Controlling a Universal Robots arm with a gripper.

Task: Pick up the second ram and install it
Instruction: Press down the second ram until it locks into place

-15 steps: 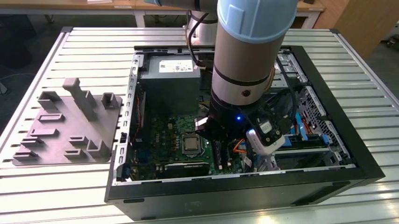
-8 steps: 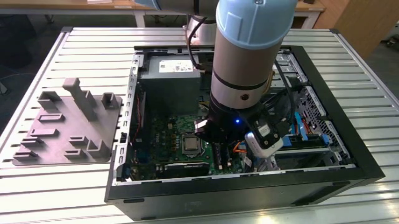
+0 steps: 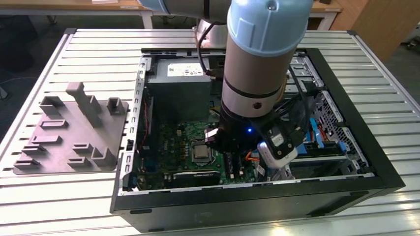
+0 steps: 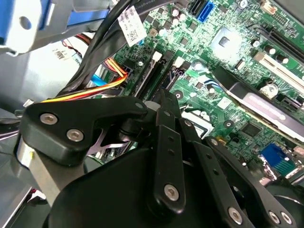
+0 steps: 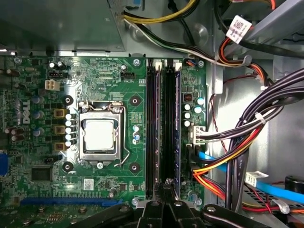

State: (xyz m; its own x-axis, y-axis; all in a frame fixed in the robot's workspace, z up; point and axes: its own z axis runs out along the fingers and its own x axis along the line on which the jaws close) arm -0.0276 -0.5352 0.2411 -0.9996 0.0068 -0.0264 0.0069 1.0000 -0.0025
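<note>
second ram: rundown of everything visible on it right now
The second ram is a thin, long, dark stick, seen edge-on in the first wrist view. It stands upright in a black slot of the green motherboard, parallel to a neighbouring slot and beside the CPU socket. White latch tabs sit at its far end. The gripper is at its near end; whether it is touching or fully seated can't be told.

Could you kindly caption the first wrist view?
End effector poised over the motherboard memory slots, beside the processor socket.
</note>
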